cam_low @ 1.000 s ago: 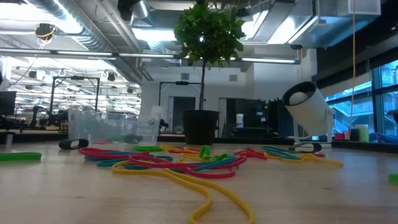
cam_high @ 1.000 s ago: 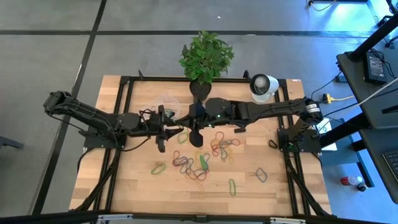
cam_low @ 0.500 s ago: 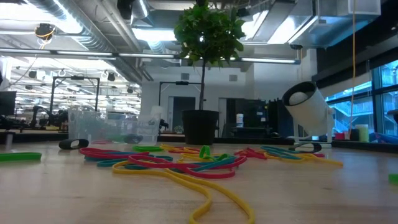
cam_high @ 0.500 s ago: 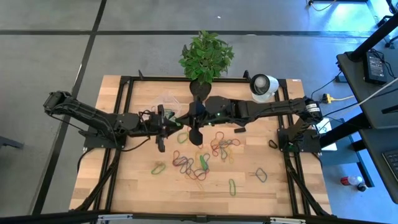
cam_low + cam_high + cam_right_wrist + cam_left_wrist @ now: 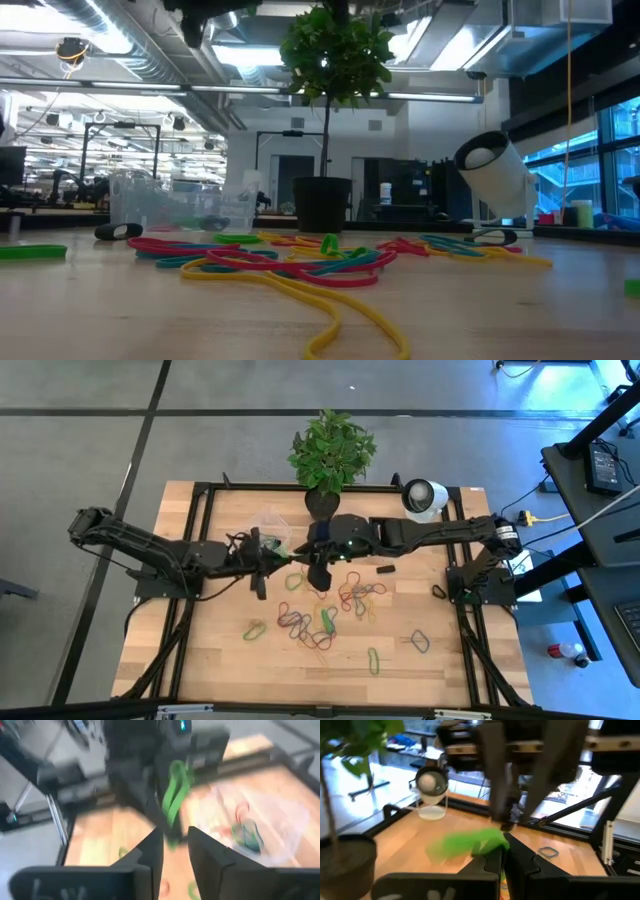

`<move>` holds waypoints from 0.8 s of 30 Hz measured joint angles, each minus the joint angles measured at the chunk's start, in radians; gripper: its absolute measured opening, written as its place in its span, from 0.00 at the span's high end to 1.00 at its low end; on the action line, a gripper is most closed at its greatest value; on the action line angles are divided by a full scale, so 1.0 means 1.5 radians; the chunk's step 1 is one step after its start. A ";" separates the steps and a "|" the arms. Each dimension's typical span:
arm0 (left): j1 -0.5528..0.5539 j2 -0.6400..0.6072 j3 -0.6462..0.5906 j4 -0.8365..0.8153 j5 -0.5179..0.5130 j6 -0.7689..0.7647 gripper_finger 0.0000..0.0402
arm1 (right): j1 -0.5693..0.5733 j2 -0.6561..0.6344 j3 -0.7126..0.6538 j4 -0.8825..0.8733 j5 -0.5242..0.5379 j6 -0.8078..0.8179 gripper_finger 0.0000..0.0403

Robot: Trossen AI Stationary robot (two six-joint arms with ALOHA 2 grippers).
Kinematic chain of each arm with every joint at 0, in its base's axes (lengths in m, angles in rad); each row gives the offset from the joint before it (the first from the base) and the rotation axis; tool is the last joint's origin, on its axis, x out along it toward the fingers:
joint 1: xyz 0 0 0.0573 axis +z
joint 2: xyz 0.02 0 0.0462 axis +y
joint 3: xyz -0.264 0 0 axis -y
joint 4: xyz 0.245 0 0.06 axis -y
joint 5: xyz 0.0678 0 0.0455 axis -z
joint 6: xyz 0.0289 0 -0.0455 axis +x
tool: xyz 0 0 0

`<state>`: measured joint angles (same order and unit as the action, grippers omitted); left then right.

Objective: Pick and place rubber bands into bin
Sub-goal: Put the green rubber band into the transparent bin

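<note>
My left gripper (image 5: 284, 553) (image 5: 503, 840) hovers mid-table just right of the bin, shut on a green rubber band (image 5: 470, 842) (image 5: 173, 795). My right gripper (image 5: 318, 577) (image 5: 174, 851) faces it, open, with its fingers on either side of the band; I cannot tell whether they touch it. The bin (image 5: 266, 521) (image 5: 250, 822) (image 5: 180, 205) is clear plastic, stands on the table and holds a few bands. Several coloured rubber bands (image 5: 328, 612) (image 5: 290, 258) lie loose on the wood. My left gripper pinches the green band by one end (image 5: 175, 770) between its two shut fingertips, coming level from the table's left. The band is lifted clear of the table and sticks out sideways as a narrow loop from the fingertips (image 5: 165, 750).
A potted plant (image 5: 330, 455) stands at the far edge and a white round camera-like object (image 5: 424, 496) at the far right. A small dark block (image 5: 384, 570) lies right of my right gripper. Black frame rails (image 5: 200, 510) border the table. Bare wood lies toward the near edge.
The right arm's wrist has shifted slightly toward the table's right and its gripper has moved a little toward the far edge. The left gripper, with the green band at its tips, has stayed close beside it.
</note>
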<state>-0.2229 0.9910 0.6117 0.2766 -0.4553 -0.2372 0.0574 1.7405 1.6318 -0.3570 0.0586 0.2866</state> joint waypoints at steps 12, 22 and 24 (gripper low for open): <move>0.172 -0.040 0.000 -0.279 0.052 -0.098 0.99 | 0.028 -0.014 -0.025 -0.259 0.009 0.138 0.71; 0.409 -0.017 0.000 -0.558 0.218 -0.137 0.99 | 0.095 -0.011 -0.164 -0.222 0.072 0.280 0.71; 0.439 -0.002 0.000 -0.581 0.249 -0.127 0.99 | 0.105 -0.012 -0.191 -0.214 0.072 0.307 0.71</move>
<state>0.4351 0.9888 0.6117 -0.5945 -0.0818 -0.4276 0.2155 1.7226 1.3447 -0.6780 0.1669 0.7477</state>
